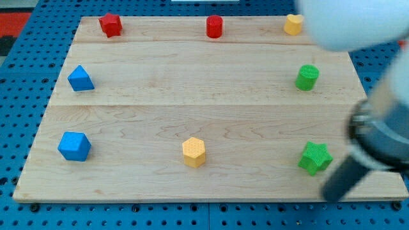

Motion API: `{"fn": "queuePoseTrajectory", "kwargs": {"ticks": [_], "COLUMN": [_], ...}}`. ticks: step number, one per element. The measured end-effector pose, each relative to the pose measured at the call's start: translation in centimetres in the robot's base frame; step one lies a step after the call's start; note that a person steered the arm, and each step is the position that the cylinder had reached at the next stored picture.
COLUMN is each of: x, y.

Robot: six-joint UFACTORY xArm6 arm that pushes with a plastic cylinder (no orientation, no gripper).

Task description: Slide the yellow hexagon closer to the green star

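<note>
My arm enters from the view's right, rod slanting down-left; my tip (330, 193) rests just beside the green star (315, 158), at its 5 o'clock. Contact indeterminate. The yellow hexagon (193, 152) lies well apart at the star's 9 o'clock.

On the board (192, 96), the yellow hexagon (193, 152) sits near the view's bottom, centre, with the green star (315, 158) well apart to its right. My tip (330, 195) rests just right of and below the star. The blue blocks lie at the view's left, the red ones along the top.
</note>
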State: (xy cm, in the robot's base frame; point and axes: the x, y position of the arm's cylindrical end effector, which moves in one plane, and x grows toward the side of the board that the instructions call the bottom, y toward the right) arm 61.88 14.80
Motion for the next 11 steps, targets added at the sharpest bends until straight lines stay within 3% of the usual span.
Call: {"fn": "queuePoseTrajectory", "kwargs": {"ticks": [2,3,5,6,7,9,11], "x": [-2.1,-7.4,-9.3,-11.7,-12.1,-12.3,-12.4], "y": [-19.2,-15.4,-24.8,-14.9,-9.3,-2.9,-1.0]}}
